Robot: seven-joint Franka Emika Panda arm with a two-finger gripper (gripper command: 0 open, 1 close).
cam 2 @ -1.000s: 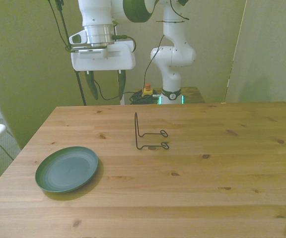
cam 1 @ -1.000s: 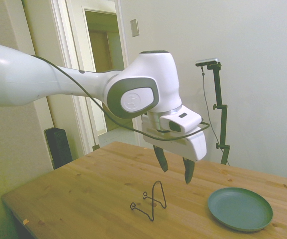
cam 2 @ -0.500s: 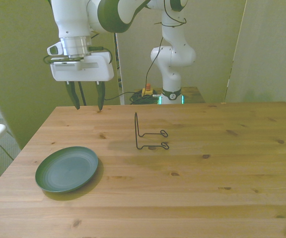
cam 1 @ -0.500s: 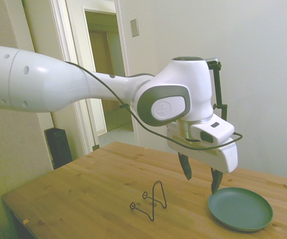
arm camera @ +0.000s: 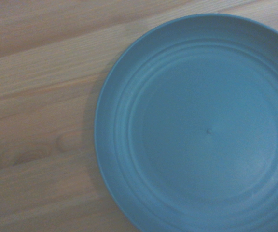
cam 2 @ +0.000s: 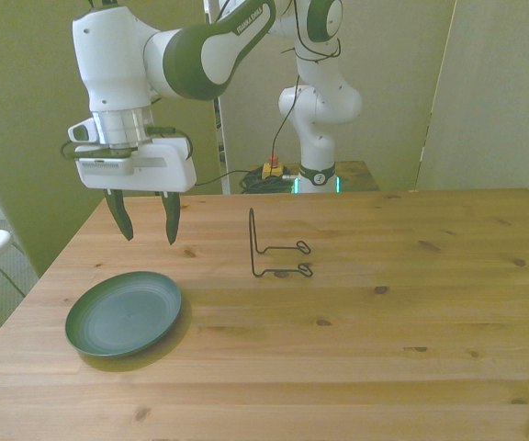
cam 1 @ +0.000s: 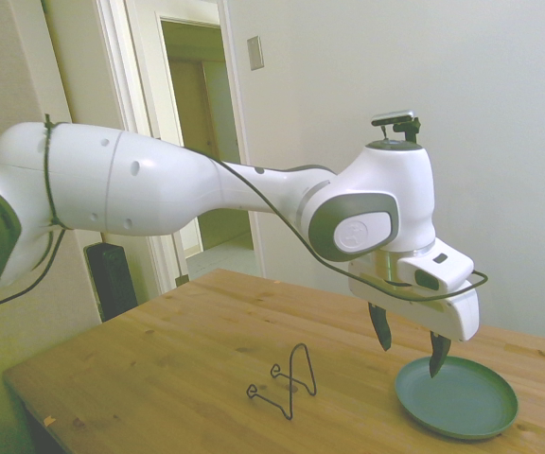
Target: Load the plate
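Note:
The teal-green plate (cam 1: 456, 396) (cam 2: 123, 312) lies flat on the wooden table, near the front view's left. It fills most of the wrist view (arm camera: 197, 125), empty. My gripper (cam 1: 409, 342) (cam 2: 145, 220) hangs open above the plate's far edge, fingers pointing down, clear of the plate and holding nothing. A black wire plate stand (cam 1: 289, 379) (cam 2: 274, 246) sits at the table's middle, empty, to the front view's right of the gripper.
The wooden table (cam 2: 356, 340) stretches bare toward the front view's right. A doorway (cam 1: 197, 142) and wall stand behind in the side view. The table's edge runs close beside the plate at the front view's left.
The arm has swung toward the plate and dropped lower, so the gripper now hangs over the plate's far rim. Its fingers stay open. Plate and stand have not moved.

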